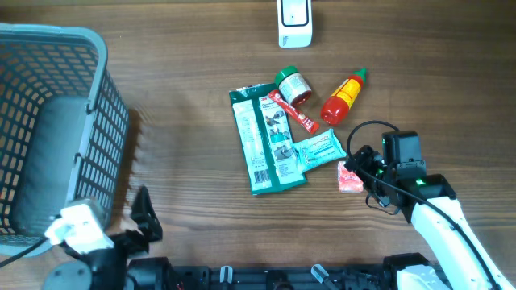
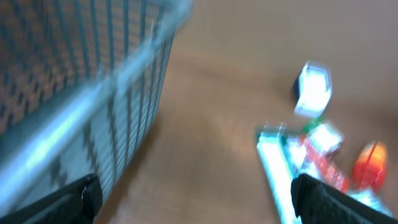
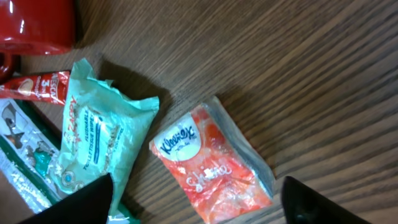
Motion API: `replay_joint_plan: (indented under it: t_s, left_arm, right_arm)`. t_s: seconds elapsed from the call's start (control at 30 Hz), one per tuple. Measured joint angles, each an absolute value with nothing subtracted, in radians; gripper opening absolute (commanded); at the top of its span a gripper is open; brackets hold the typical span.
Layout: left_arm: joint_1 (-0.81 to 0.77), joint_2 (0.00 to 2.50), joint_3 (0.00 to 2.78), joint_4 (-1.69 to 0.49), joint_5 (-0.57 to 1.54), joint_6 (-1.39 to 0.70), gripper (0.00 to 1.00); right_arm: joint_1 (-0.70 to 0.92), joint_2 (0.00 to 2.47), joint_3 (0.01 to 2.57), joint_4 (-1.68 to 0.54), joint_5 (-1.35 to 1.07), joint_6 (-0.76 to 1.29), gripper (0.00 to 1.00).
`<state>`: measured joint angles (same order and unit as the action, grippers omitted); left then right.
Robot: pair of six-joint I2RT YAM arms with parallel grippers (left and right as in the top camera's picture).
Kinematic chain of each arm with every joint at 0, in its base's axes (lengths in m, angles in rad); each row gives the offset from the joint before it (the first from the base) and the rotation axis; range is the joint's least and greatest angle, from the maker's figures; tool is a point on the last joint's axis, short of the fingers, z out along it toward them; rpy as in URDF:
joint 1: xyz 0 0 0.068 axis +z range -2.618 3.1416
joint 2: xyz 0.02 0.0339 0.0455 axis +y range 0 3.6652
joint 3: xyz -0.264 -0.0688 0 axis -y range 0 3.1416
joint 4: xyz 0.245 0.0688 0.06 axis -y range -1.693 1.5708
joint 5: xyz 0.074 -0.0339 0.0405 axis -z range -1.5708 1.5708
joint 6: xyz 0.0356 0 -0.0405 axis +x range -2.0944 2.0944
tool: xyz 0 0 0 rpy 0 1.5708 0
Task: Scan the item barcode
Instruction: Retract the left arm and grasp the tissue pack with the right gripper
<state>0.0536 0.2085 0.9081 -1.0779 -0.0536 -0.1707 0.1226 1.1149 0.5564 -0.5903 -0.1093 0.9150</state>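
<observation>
Two claws are gaping — right claw (image 3: 202, 200) is hovering directly over the Kleenex pack (image 3: 211, 163) lying diagonal on the surface (image 3: 323, 74); left claw (image 2: 193, 198) is moving far off by the basket (image 1: 103, 89).

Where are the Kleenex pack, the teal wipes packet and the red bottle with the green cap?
Kleenex pack (image 3: 211, 163): right wrist view, orange middle of its wrapper.
teal wipes packet (image 3: 94, 134): right wrist view, printed front face.
red bottle (image 1: 344, 96): overhead view, mid-body, by the yellow label.
</observation>
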Motion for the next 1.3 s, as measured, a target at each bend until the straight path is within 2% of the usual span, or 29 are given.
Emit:
replay_joint_plan:
  t_s: [0.07,0.27,0.37,0.4,0.47,0.73,0.93,1.1,1.13,1.17,1.2,1.23,1.27,1.3]
  left_arm:
    - [0.054,0.208,0.905,-1.180,-0.054,-0.171,1.00]
    - [0.054,0.208,0.905,-1.183,-0.054,-0.171,1.00]
    - [0.054,0.208,0.905,-1.183,-0.054,-0.171,1.00]
    - [0.054,0.208,0.905,-1.183,-0.054,-0.171,1.00]
    - [0.054,0.208,0.905,-1.183,-0.054,-0.171,1.00]
    - [0.054,0.208,0.905,-1.183,-0.054,-0.171,1.00]
    - [0.054,0.208,0.905,-1.183,-0.054,-0.171,1.00]
    - [0.054,0.208,0.905,-1.183,-0.054,-0.171,1.00]
    - [0.054,0.208,0.905,-1.183,-0.054,-0.171,1.00]
    - [0.054,0.208,0.905,-1.183,-0.054,-0.171,1.00]
    - [0.054,0.208,0.905,-1.183,-0.054,-0.171,1.00]
    - [0.054,0.208,0.905,-1.183,-0.054,-0.171,1.00]
    - [0.054,0.208,0.905,-1.183,-0.054,-0.171,1.00]
    - [0.054,0.208,0.905,-1.183,-0.054,-0.171,1.00]
  right_arm:
    - [0.123,1.116,0.556,-0.581,-0.102,0.900,1.00]
    - [0.123,1.116,0.556,-0.568,-0.103,0.886,0.99]
    - [0.123,1.116,0.556,-0.564,-0.123,0.882,0.84]
    - [0.123,1.116,0.556,-0.564,-0.127,0.880,0.83]
    - [0.123,1.116,0.556,-0.566,-0.151,0.897,0.71]
    - [0.123,1.117,0.562,-0.778,-0.208,1.280,0.73]
    - [0.123,1.125,0.562,-0.748,-0.165,1.450,0.72]
    - [0.123,1.234,0.562,-0.697,-0.149,1.514,0.71]
    - [0.123,1.265,0.562,-0.685,-0.149,1.519,0.68]
    - [0.123,1.296,0.562,-0.665,-0.149,1.522,0.58]
    - [0.123,1.343,0.563,-0.632,-0.153,1.525,0.40]
    - [0.122,1.359,0.568,-0.616,-0.156,1.531,0.33]
    - [0.121,1.376,0.575,-0.598,-0.158,1.526,0.16]
    - [0.119,1.413,0.603,-0.577,-0.167,1.532,0.04]
